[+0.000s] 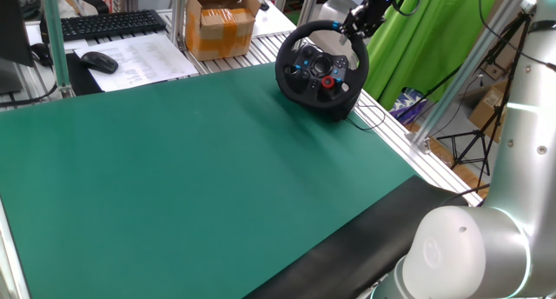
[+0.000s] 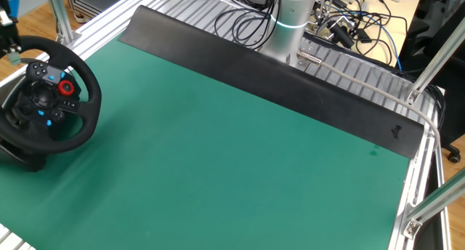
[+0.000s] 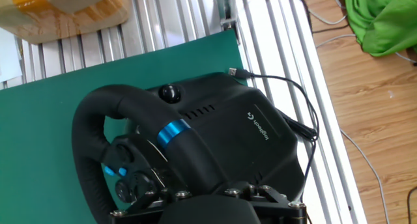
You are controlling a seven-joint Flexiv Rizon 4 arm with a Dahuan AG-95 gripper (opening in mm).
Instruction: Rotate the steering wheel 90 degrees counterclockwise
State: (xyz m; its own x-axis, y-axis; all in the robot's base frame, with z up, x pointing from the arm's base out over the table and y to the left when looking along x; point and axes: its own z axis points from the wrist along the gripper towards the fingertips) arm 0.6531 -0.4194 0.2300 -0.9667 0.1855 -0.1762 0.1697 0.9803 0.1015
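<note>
The steering wheel [image 1: 322,69] is a black round wheel with a black centre, blue buttons and a red dial. It stands on its black base at the far right corner of the green mat [image 1: 200,160]. It also shows at the left edge of the other fixed view [image 2: 48,96]. My gripper [image 1: 355,27] is at the wheel's upper rim, at the side away from the mat's middle. In the hand view I look down on the wheel's back housing [image 3: 221,136] and its blue rim stripe. My fingertips are hidden there, so the grip cannot be made out.
A black cable [image 3: 287,100] runs from the wheel base across the aluminium rails. A cardboard box [image 1: 222,23], a keyboard [image 1: 104,23] and a mouse [image 1: 99,62] sit behind the mat. Green cloth [image 1: 434,29] hangs at the right. The arm base [image 2: 289,17] stands beyond the black strip.
</note>
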